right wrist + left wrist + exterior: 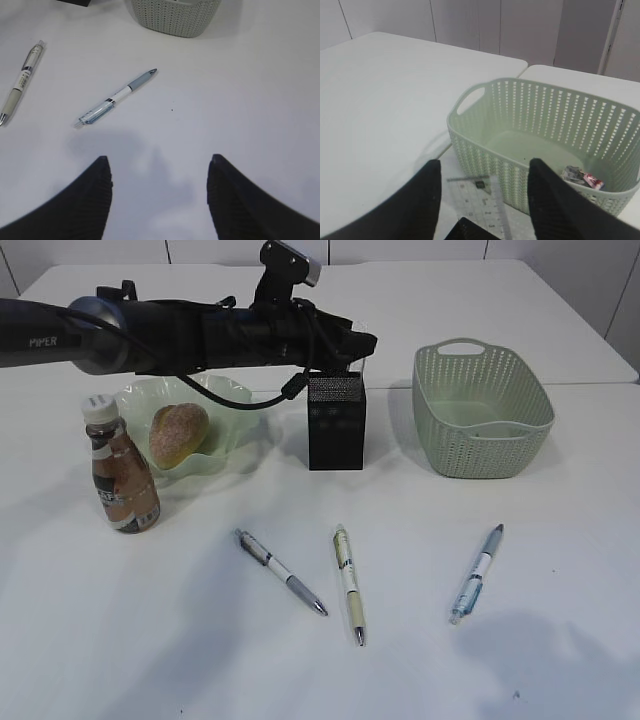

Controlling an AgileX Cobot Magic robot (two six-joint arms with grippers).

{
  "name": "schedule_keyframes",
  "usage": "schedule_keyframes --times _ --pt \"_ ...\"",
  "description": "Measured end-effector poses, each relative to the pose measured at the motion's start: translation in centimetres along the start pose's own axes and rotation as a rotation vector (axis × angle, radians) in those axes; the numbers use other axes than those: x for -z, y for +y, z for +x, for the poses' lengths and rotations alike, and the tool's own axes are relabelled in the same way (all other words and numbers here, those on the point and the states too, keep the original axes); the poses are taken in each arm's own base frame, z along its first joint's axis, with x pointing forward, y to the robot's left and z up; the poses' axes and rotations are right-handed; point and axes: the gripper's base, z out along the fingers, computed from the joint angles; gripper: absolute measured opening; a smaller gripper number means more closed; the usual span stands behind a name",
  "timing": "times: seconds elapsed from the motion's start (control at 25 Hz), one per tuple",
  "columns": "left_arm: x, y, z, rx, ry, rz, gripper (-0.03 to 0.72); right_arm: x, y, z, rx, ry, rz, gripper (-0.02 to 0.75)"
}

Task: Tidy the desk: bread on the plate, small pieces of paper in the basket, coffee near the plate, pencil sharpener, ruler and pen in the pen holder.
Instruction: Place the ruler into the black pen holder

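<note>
The clear ruler (481, 202) is seen between the parted fingers of the left gripper (485, 200), its lower end over the black mesh pen holder (335, 422); whether the fingers touch it cannot be told, so a grip is not certain. The step in hand is judged to be the dropping of the ruler into the holder. The bread (179, 433) lies on the ruffled glass plate (225, 395), the coffee (121, 480) stands just beside it, and scraps are seen in the basket (482, 410). Three pens are left on the desk (560, 640). The right gripper (159, 195) hangs wide open and empty near the blue pen (116, 98), which would be picked next by descending over its barrel.
</note>
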Motion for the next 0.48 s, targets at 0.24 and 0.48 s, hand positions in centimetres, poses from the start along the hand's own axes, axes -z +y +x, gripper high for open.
schedule_keyframes --times 0.24,0.48 --pt "0.0 0.0 0.0 0.000 0.000 0.000 0.399 0.0 0.0 0.0 0.000 0.000 0.000 0.478" --pt "0.7 -0.1 -1.9 -0.021 -0.028 -0.008 0.399 0.0 0.0 0.0 0.000 0.000 0.000 0.478"
